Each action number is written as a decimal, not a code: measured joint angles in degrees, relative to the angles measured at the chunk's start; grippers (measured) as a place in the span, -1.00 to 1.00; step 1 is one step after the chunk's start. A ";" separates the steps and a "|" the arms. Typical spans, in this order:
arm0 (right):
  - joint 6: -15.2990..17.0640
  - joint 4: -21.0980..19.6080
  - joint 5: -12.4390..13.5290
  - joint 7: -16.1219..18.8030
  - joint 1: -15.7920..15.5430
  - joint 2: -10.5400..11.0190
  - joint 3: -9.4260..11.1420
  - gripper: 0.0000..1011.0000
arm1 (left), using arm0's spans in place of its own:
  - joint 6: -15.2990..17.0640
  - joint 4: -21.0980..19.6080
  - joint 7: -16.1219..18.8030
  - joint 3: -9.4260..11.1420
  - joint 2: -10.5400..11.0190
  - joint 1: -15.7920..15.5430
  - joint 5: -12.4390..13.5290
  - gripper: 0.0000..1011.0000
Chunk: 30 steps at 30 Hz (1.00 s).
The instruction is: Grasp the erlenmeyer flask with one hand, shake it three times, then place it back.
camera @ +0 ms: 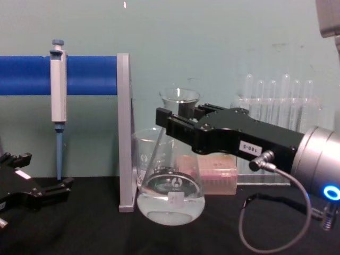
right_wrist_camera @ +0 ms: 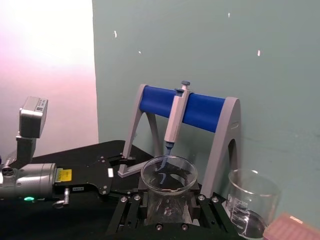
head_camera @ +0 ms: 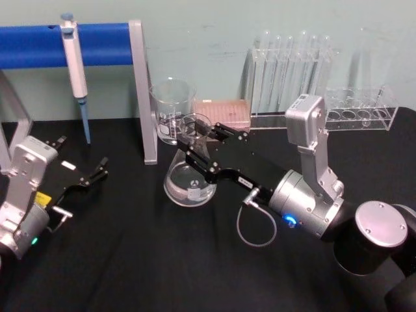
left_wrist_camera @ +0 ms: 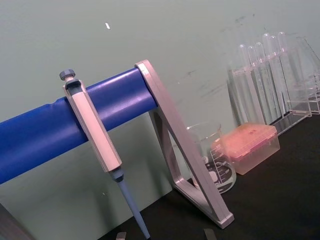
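The erlenmeyer flask [head_camera: 190,184] is clear glass and holds a little clear liquid in its broad base. It tilts, with its neck leaning a little to the right. My right gripper [head_camera: 201,140], the hand, is shut on the neck just below the rim. From the chest view the flask [camera: 170,197] hangs from the black jaws of the right gripper [camera: 178,114], in front of the stand's grey leg. The rim of the flask [right_wrist_camera: 168,172] shows between the fingers in the right wrist view. My left gripper [head_camera: 99,170] rests open at the table's left, apart from the flask.
A beaker [head_camera: 172,110] stands just behind the flask, beside the grey stand leg [head_camera: 144,91]. A pipette [head_camera: 75,68] hangs from the blue bar [head_camera: 39,44]. A pink tip box [head_camera: 224,112], tall test tubes [head_camera: 292,71] and a clear rack [head_camera: 361,112] line the back. Black cloth covers the table.
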 joint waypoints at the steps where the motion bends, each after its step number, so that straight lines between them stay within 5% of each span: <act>1: -0.06 0.00 0.01 -0.34 -0.01 0.08 0.09 -0.11 | 0.00 0.00 0.00 0.00 0.00 0.00 0.00 0.98; 11: -0.18 -0.80 -0.17 -3.86 -1.32 0.85 2.66 -0.11 | 0.00 0.00 0.00 0.00 0.00 0.00 0.00 0.98; 30: 0.10 -5.60 -2.01 -13.10 -9.87 2.77 14.85 -0.11 | 0.00 0.00 0.00 0.00 0.00 0.00 0.00 0.98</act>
